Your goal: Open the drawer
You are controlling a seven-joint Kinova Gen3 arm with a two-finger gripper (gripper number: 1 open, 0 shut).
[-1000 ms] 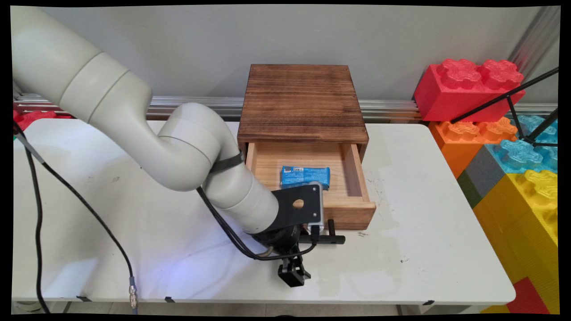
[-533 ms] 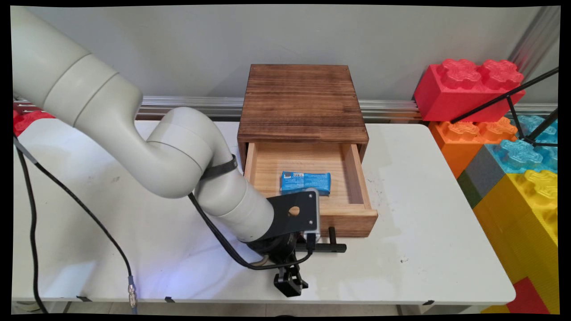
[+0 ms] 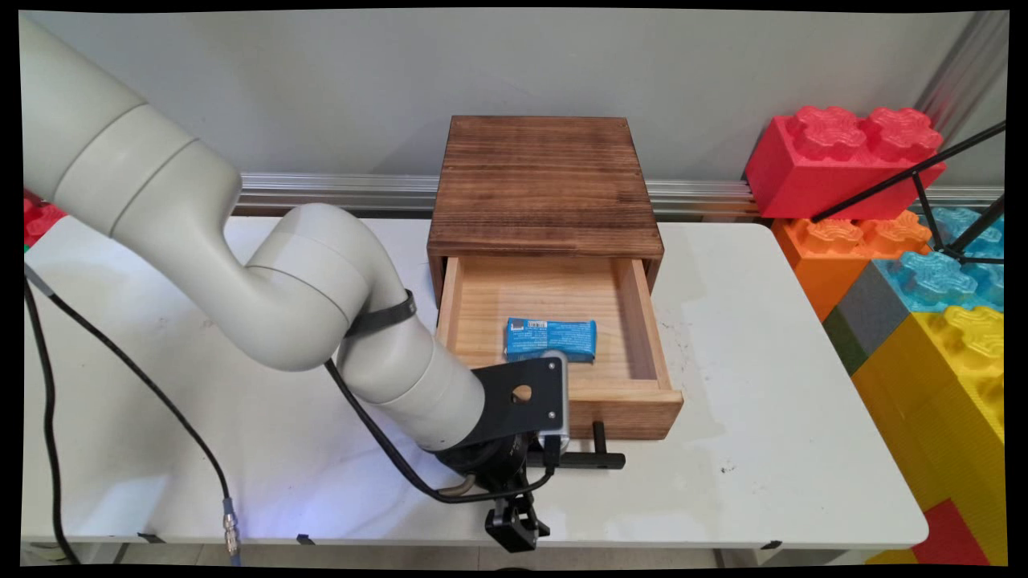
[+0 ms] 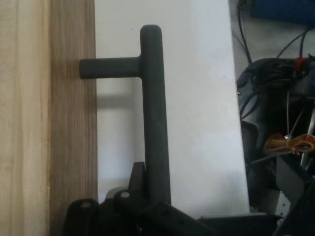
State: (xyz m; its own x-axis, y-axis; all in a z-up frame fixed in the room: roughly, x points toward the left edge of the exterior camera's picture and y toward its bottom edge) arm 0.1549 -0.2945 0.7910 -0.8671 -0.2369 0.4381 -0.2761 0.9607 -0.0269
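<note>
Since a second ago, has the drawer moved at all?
Yes. The drawer has slid further out of the wooden cabinet, toward the table's near edge; the tool is open around its black handle.

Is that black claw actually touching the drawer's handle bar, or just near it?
Touching. In the hand view the gripper is open around the black handle, with the bar between its jaws but not squeezed.
</note>
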